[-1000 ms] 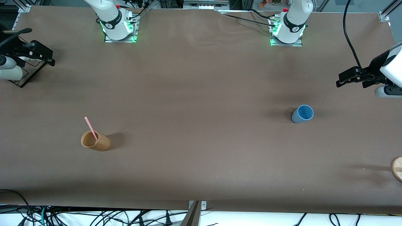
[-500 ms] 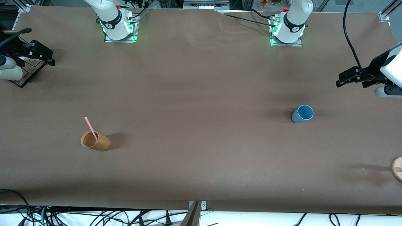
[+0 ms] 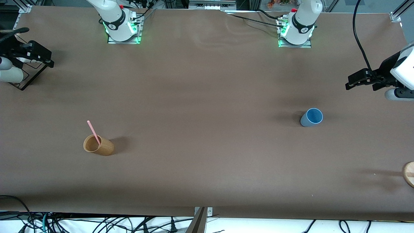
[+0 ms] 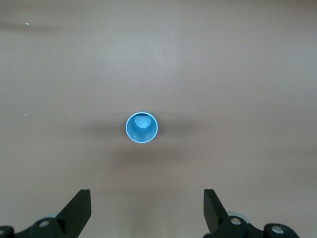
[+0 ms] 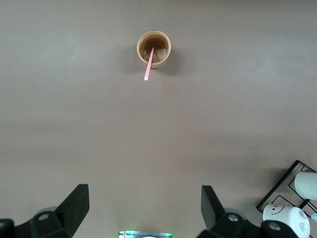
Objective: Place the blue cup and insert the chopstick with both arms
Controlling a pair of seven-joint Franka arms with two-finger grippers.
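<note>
Chopstick [image 3: 93,132] leans in the tan cup [image 3: 98,146], tip toward 11 o'clock, near the right arm's end. Blue cup [image 3: 311,117] stands upright toward the left arm's end. Left gripper [image 4: 146,210] and right gripper [image 5: 144,208] hover, jaws wide

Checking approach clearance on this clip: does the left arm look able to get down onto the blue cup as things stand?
Probably yes. The blue cup stands upright alone on bare table, nothing beside it. The left gripper is open, up in the air, with no obstacle between them.
</note>
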